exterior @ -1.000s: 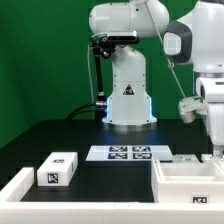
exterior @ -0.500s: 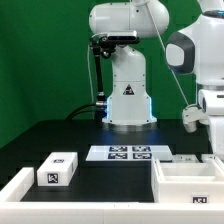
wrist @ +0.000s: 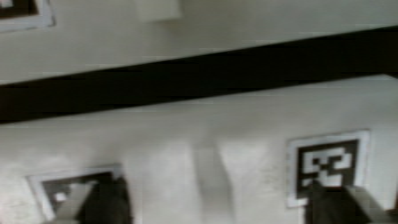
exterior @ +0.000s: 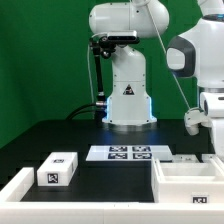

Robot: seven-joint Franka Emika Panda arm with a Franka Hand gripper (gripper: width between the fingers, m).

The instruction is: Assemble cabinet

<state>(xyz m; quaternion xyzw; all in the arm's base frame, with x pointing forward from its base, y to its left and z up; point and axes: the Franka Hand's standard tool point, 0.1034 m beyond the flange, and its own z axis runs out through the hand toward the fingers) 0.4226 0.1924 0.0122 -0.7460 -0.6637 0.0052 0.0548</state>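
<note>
The cabinet (exterior: 188,181) is a large white open box at the front of the exterior view's right. My arm (exterior: 205,70) hangs over its far right end, and the gripper is cut off by the picture's edge there. In the wrist view the gripper (wrist: 235,205) is open, its two dark fingertips (wrist: 98,200) wide apart. They hover close over a white surface (wrist: 205,140) that carries two tags (wrist: 329,160); nothing is held between them.
A small white tagged block (exterior: 57,170) lies at the front left, with a long white piece (exterior: 14,186) at the left edge. The marker board (exterior: 124,153) lies flat in the middle, before the robot base (exterior: 127,100). A black strip of table (wrist: 178,78) crosses the wrist view.
The arm has shifted toward the exterior view's right and slightly down over the last second, then nearly stopped. The parts on the table have not moved.
</note>
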